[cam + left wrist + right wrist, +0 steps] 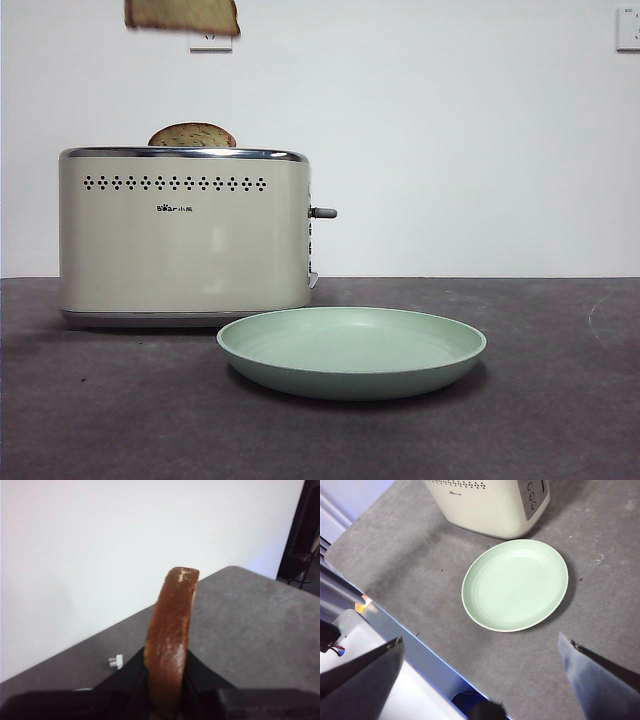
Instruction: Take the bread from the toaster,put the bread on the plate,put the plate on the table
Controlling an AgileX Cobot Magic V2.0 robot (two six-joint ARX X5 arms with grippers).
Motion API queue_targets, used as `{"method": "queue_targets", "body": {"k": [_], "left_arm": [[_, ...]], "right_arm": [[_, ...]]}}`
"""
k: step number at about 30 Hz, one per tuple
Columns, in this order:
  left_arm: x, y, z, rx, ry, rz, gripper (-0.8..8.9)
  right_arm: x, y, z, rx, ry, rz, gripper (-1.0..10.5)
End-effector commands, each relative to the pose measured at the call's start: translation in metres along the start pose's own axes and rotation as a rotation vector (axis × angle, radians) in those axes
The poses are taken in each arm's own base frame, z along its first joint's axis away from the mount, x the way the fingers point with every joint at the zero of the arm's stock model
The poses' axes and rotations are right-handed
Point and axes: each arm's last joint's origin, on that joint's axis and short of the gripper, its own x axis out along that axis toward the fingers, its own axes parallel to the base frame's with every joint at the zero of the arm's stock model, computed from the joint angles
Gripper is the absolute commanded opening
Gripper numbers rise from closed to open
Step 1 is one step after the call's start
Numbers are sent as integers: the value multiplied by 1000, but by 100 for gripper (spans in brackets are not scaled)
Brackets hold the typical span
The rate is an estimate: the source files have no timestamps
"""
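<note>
Bread (170, 640), brown-crusted, sat edge-on, clamped in the left gripper (167, 700); its top was cut off in front view, at 12 o'clock above the toaster (185, 240). Right gripper (480, 665) spread wide over the plate (515, 585).

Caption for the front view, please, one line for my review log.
Bread lifted high above the toaster, held by the left gripper; a second slice remains in its slot; plate empty on the table.

left end effector (167, 700) clamped on bread (170, 645); right end effector (480, 665) wide apart, high.

Two bread slices (182, 14) (192, 135), one toaster (185, 240), one plate (352, 352), seemingly nothing more.
</note>
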Motion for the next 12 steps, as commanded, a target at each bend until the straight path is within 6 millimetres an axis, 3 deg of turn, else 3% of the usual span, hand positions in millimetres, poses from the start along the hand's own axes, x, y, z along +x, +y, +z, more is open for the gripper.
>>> {"method": "queue_targets", "body": {"k": [1, 12], "left_arm": [[-22, -15, 7, -4, 0, -16, -8], [-83, -76, 8, -40, 76, -220, -7]], "right_arm": [[2, -2, 2, 5, 1, -1, 660], [25, -19, 12, 100, 82, -13, 657]]}}
